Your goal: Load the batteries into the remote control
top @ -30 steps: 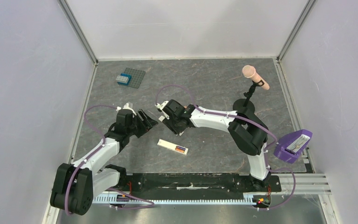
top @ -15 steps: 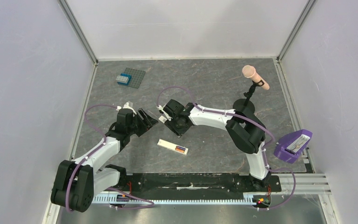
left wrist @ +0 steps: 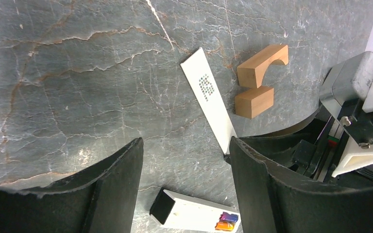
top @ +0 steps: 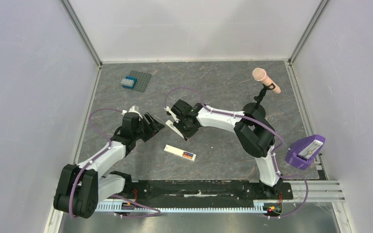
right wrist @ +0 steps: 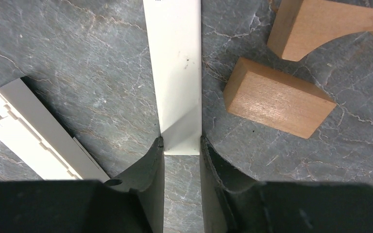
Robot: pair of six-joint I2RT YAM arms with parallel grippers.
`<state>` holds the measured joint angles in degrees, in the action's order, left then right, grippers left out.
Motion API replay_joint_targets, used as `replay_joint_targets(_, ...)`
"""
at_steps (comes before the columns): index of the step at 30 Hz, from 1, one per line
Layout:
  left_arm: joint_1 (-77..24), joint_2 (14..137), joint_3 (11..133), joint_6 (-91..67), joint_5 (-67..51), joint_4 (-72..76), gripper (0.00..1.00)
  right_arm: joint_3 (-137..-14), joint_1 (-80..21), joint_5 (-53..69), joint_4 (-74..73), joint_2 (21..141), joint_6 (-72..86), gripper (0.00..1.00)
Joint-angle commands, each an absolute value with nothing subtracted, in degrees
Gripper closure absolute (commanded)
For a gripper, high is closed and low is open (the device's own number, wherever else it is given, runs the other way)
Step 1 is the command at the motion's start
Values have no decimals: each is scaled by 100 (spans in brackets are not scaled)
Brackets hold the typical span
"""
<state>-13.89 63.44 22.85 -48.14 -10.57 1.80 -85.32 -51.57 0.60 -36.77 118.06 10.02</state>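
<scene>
Two batteries (left wrist: 225, 223) (orange, blue) sat in the remote (left wrist: 189, 216); my right claw (right wrist: 180, 144) pinched a white strip (right wrist: 175, 73), left claw (left wrist: 184, 148) spread.

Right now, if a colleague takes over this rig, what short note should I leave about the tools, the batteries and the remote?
Left tool: open, empty, above the table.
Right tool: closed on the end of the flat white strip, which lies on the table; perhaps the cover, I cannot confirm.
Remote control: on the table, touched by neither tool.
Batteries: orange and blue, side by side at one end of the remote control; they look seated.
Done: loading, apparently.
Left: probably fitting the strip over them.
</scene>
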Motion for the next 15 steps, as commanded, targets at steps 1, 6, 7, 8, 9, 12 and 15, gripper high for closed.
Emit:
replay_joint_targets(1, -1371, 6462, 2509, -4897, -1012, 421, 30, -8450, -5142, -151, -3632, 11970, 1005, 81)
replay_joint_targets(6, -1384, 6720, 2413, -5009, -1348, 895, 30, -8681, -5137, -260, -3612, 11730, 1061, 78)
replay_joint_targets(7, -1388, 6817, 2404, -5005, -1408, 994, 30, -8720, -5142, -227, -3612, 11681, 1066, 77)
replay_joint_targets(8, -1393, 6905, 2391, -5018, -1446, 1099, 30, -8759, -5139, -198, -3627, 11645, 1080, 77)
replay_joint_targets(9, -1404, 6979, 2384, -5019, -1471, 1180, 30, -8784, -5142, -159, -3635, 11614, 1085, 77)
replay_joint_targets(12, -1430, 7199, 2314, -5057, -1513, 1509, 30, -8838, -5141, -75, -3691, 11546, 1107, 76)
replay_joint_targets(15, -1479, 7320, 2259, -5106, -1497, 1762, 31, -8833, -5142, -18, -3700, 11482, 1134, 75)
